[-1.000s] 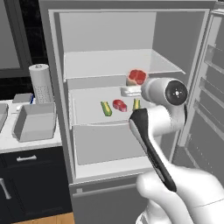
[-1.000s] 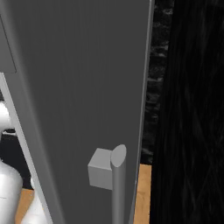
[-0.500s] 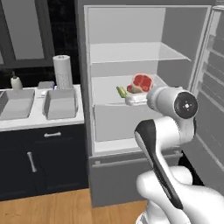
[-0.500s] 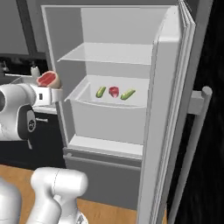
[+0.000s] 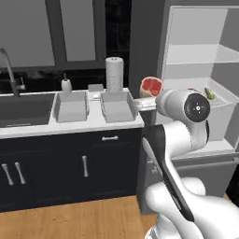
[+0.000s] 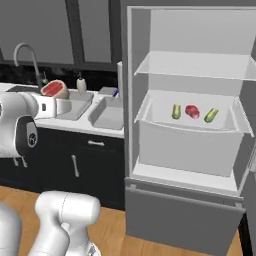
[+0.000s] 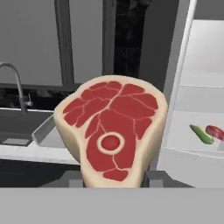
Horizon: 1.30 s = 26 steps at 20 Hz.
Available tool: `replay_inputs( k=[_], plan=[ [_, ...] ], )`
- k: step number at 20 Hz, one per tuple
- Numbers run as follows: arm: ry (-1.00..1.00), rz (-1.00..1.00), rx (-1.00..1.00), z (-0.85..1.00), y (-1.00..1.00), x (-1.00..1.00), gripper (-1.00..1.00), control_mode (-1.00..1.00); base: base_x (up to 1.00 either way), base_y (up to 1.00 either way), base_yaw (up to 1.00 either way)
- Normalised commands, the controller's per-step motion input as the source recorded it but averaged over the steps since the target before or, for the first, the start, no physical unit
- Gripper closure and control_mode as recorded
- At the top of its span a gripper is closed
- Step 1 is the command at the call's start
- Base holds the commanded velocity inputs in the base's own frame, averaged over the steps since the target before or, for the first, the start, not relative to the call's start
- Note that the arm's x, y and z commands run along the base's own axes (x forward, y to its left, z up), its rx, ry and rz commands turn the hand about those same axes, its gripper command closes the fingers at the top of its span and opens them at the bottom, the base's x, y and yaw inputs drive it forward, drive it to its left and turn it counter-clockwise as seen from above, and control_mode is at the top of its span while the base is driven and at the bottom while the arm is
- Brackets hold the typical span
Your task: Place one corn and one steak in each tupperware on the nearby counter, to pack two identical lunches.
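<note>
Red steak [image 7: 113, 131], clenched upright in the tool [image 5: 145, 94], has come away from the fridge [image 6: 192, 120] toward the desk [image 5: 70, 125]; the near tub [image 5: 116, 106] sits just left, empty and ready.

Two tubs sit side by side on the counter [image 5: 70, 125]: the left tub [image 5: 71, 105] lies just at 3 o'clock of the sink [image 5: 23, 108], the right tub [image 5: 116, 104] beside it. A paper towel roll [image 5: 114, 73] stands at 12 o'clock behind the right tub. The gripper [image 5: 145, 103] holds a steak [image 5: 151, 87] upright at 3 o'clock of that tub. In the fridge [image 6: 192, 127], two corns [image 6: 176, 111] flank another steak [image 6: 192, 111].
</note>
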Motion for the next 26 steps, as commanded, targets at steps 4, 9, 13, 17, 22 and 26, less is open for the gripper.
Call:
replay_inputs(
  k=[4, 9, 13, 17, 22, 26],
  plan=[
    [0.0, 0.0, 0.0, 0.0, 0.0, 0.0, 1.0, 1.0, 0.86, 0.93, 0.0],
    [0.0, 0.0, 0.0, 0.0, 0.0, 0.0, 1.0, 1.0, 1.0, 0.66, 0.0],
    [0.0, 0.0, 0.0, 0.0, 0.0, 0.0, 1.0, 1.0, 0.98, 0.55, -0.05],
    [0.0, 0.0, 0.0, 0.0, 0.0, 0.0, 1.0, 1.0, 0.66, 0.38, -0.05],
    [0.27, 0.0, -0.01, -0.5, 0.05, 0.09, 1.0, -1.0, 0.0, 0.0, 0.0],
    [0.25, 0.0, 0.0, -0.64, -0.01, 0.02, 1.0, -1.0, 0.0, 0.0, 0.0]
  ],
)
